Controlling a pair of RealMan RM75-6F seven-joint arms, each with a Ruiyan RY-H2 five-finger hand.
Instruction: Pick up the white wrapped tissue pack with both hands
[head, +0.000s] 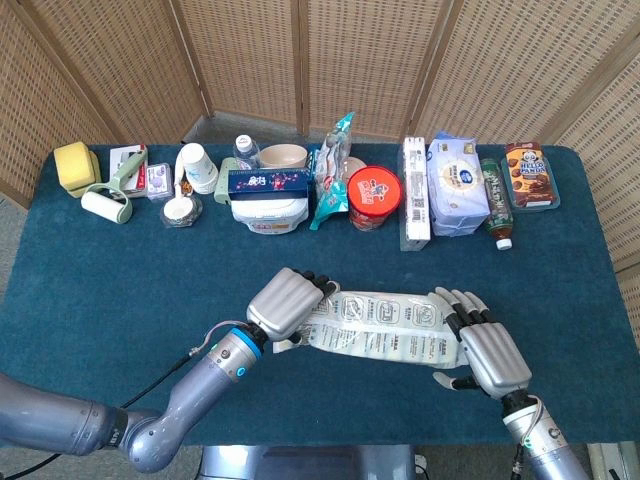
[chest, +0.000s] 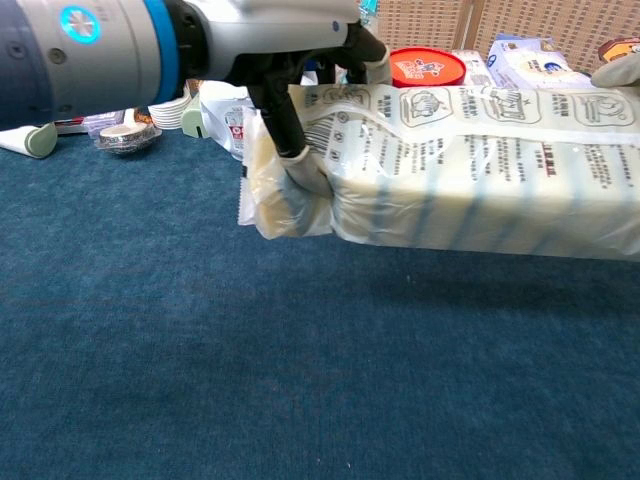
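Woven rattan screens stand behind a blue-carpeted worktop (head: 100, 270), whose far edge carries a row of goods: a yellow sponge (head: 73, 163), a paper cup (head: 197, 166), a red-lidded tub (head: 374, 197) and a cookie box (head: 529, 174) among them. Toward the 6 o'clock side of the worktop, the white wrapped tissue pack (head: 385, 324) hangs lengthwise between the two hands, clear of the carpet in the chest view, with its shadow beneath. The left hand (head: 287, 303) grips the pack's 9 o'clock end, fingers curled over the top and thumb pressed into the crinkled wrapper (chest: 268, 185). The right hand (head: 487, 345) lies against the 3 o'clock end with fingers spread across the top; whether it truly grips cannot be told.
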